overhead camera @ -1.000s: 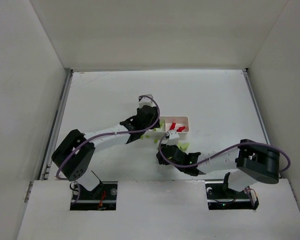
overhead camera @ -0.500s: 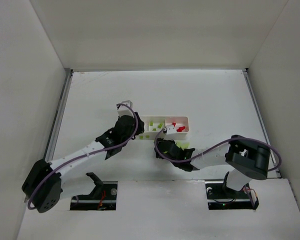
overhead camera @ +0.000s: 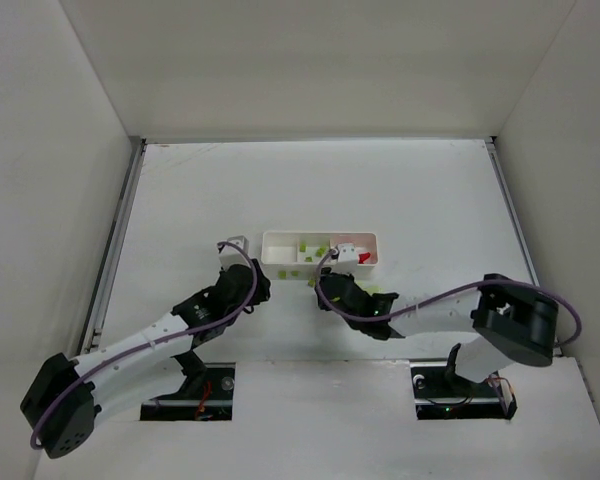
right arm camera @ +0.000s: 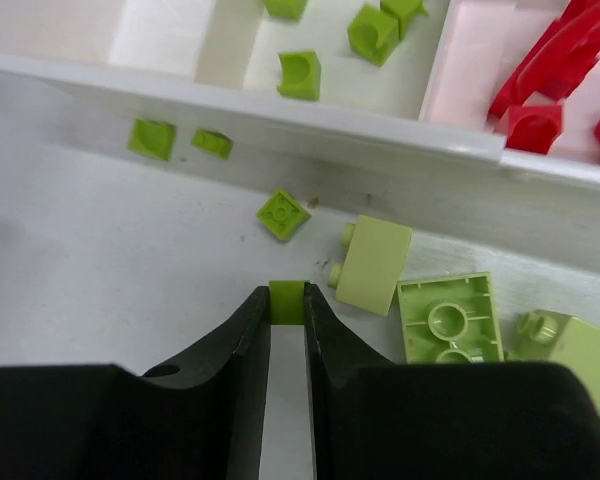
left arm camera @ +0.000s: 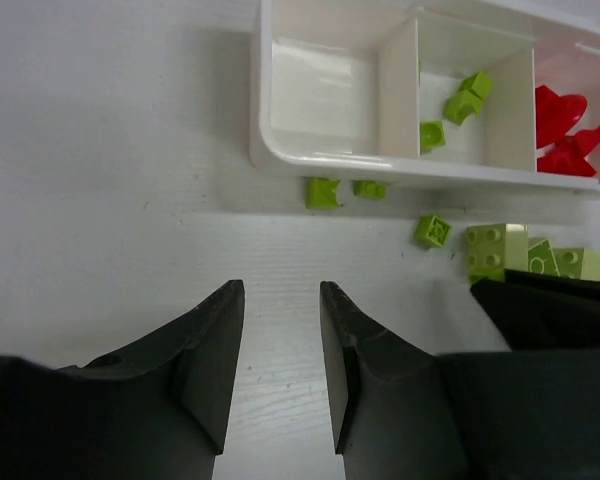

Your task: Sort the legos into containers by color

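The white tray (overhead camera: 320, 235) lies mid-table with three compartments. The left one (left arm camera: 325, 95) is empty, the middle one holds small lime green legos (right arm camera: 300, 72), and the right one holds red legos (right arm camera: 550, 60). Several green legos (right arm camera: 282, 214) lie loose on the table in front of the tray. My right gripper (right arm camera: 286, 295) is shut on a tiny lime green lego (right arm camera: 287, 303), just in front of the tray (overhead camera: 323, 289). My left gripper (left arm camera: 280, 290) is open and empty, low over bare table in front of the tray's left end (overhead camera: 260, 288).
Larger pale green bricks (right arm camera: 372, 262) and an upturned one (right arm camera: 448, 318) lie right of my right gripper. Two small green pieces (left arm camera: 322, 192) sit against the tray's front wall. White walls enclose the table on three sides.
My left arm has pulled back from over the tray to the near left, uncovering it. My right gripper stays by the loose green legos in front of the tray.
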`<state>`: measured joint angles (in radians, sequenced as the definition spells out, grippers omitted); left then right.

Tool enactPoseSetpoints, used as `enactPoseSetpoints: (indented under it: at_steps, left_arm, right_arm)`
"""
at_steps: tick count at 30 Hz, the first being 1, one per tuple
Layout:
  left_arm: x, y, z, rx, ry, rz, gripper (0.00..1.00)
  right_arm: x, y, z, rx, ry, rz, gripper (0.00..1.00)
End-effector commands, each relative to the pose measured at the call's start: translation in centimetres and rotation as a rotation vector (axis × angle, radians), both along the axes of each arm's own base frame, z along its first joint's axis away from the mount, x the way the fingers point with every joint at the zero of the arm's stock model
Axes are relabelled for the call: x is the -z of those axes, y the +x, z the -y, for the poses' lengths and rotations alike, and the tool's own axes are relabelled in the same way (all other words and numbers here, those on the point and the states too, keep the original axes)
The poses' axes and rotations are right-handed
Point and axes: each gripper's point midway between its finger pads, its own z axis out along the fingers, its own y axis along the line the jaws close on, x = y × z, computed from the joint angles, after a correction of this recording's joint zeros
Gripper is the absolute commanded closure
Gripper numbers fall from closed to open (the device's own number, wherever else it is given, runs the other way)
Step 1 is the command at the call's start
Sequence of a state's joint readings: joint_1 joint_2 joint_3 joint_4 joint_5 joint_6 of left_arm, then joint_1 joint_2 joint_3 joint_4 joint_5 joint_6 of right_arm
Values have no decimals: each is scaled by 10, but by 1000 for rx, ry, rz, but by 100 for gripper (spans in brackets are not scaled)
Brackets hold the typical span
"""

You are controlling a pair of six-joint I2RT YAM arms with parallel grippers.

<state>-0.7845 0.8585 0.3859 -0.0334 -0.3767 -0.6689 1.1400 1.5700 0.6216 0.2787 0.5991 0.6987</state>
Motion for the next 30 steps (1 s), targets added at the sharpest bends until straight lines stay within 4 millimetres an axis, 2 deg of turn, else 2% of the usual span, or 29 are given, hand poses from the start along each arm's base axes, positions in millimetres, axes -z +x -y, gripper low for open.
enactPoseSetpoints:
  at_steps: [1, 3, 8, 12, 15, 17, 20, 21, 24, 28, 30]
  left_arm:
    - [4, -7, 5, -5, -37, -6, 67]
    - [4, -13, 14, 29, -48, -11, 67]
    - [1, -24, 40, 107, -85, 14, 65]
    - [3, -37, 64, 173, -94, 25, 63]
    - [8, -44, 78, 199, -92, 21, 63]
    - [12, -49, 88, 223, -91, 19, 63]
    - [15, -55, 103, 256, -97, 21, 63]
    - [13, -57, 109, 266, -102, 24, 62]
    - [14, -57, 118, 275, -91, 43, 61]
    - [4, -49, 136, 274, -108, 62, 59]
    - [6, -42, 142, 265, -91, 76, 58]
  right_arm:
    - [-52, 9, 0, 22, 92, 85, 78]
    - [-67, 10, -3, 9, 135, 98, 78]
    - [-100, 44, -5, 39, 155, 164, 77]
    - [-98, 74, -11, 62, 123, 172, 75]
    - [-93, 87, -15, 78, 118, 165, 73]
    - [-90, 95, -19, 77, 109, 162, 67]
    - [-92, 99, -21, 80, 103, 166, 51]
    - [-94, 100, -21, 81, 110, 168, 49]
    - [-103, 99, -14, 92, 117, 183, 49]
    - [-109, 89, 9, 126, 142, 194, 52]
    - [-107, 82, 19, 128, 148, 191, 52]
